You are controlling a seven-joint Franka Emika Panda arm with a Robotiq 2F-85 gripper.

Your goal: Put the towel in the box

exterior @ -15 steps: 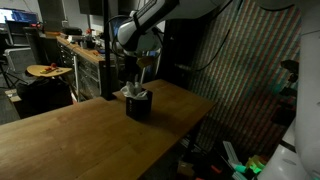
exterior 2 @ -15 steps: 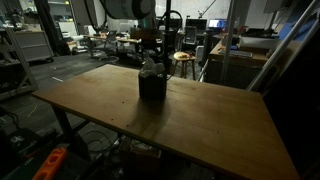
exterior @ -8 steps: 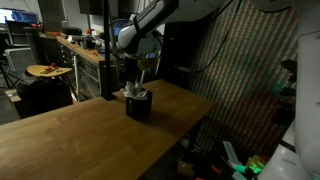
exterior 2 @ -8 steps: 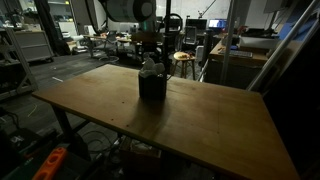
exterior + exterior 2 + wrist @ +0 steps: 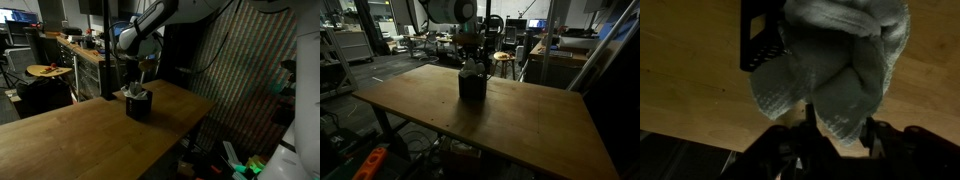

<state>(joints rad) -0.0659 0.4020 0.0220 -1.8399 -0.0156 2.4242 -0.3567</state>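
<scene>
The white towel [image 5: 845,50] is bunched over the black box [image 5: 758,40] and hides most of its opening in the wrist view. My gripper [image 5: 840,125] is closing on a fold of the towel, with one finger on each side of the lump. In both exterior views the box [image 5: 138,107] [image 5: 472,86] stands on the wooden table [image 5: 80,140]. The towel [image 5: 133,92] [image 5: 470,68] pokes out of its top. My gripper [image 5: 136,80] [image 5: 470,58] hangs straight above it.
The box stands near the table's far edge [image 5: 510,80]. Workbenches, stools and lab clutter [image 5: 50,70] stand beyond the table. A patterned wall [image 5: 240,70] lies past one side. Cables and boxes [image 5: 370,160] lie on the floor.
</scene>
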